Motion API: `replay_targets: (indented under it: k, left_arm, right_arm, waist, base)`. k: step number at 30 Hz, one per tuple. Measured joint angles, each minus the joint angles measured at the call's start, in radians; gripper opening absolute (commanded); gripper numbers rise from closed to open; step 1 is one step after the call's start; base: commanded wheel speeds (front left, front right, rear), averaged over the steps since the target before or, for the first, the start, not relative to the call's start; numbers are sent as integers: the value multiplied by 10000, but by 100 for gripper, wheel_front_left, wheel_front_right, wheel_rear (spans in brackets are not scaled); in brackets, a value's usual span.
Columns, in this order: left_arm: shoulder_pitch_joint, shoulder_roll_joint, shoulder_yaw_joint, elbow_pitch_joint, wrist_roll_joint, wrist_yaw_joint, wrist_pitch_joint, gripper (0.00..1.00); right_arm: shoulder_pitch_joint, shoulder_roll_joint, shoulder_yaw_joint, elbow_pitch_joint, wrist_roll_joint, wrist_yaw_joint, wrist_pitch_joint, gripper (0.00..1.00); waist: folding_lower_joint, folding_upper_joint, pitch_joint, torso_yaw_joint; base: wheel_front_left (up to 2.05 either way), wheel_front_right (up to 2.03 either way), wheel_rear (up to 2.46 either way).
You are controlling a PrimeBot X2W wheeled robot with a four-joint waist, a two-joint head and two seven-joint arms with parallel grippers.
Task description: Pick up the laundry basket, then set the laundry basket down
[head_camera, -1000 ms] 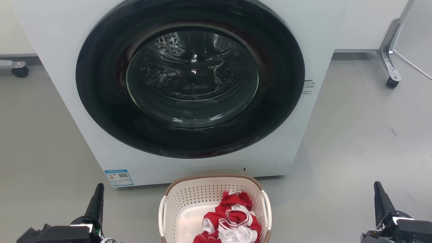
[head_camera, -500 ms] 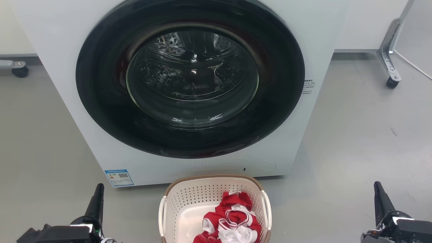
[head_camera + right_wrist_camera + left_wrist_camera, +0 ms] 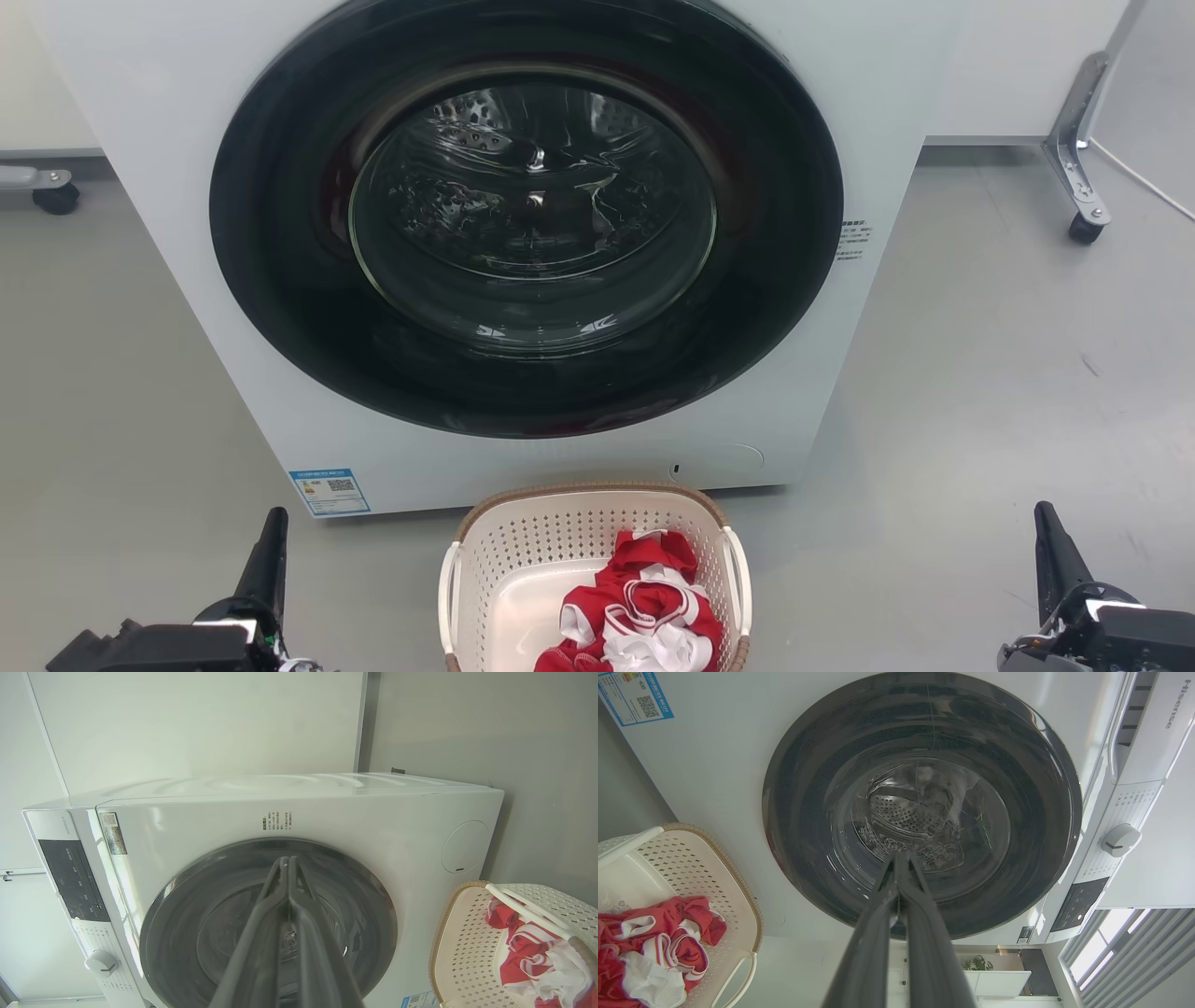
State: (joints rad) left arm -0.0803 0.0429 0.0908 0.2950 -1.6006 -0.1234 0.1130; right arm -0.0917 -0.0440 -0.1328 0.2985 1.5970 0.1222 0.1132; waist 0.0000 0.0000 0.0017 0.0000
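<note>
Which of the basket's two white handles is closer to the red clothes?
The right handle: the clothes heap against that side, with bare basket floor beside the left handle.

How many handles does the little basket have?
2. The left handle runs along the laundry basket's left side, and the right handle along its right side. The basket's near end is cut off by the picture edge, so another could be hidden.

Grey floor [image 3: 980, 373], washing machine [image 3: 527, 215], laundry basket [image 3: 523, 551] before it
</note>
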Motion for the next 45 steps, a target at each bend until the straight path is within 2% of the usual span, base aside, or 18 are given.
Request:
replay_targets:
  k: [45]
  left_arm:
    - [-1, 0, 0, 2, 0, 0, 0, 0]
  right_arm:
    - [0, 0, 2, -4, 0, 0, 0, 0]
  waist:
    - [0, 0, 1, 0]
  base:
    - [0, 0, 0]
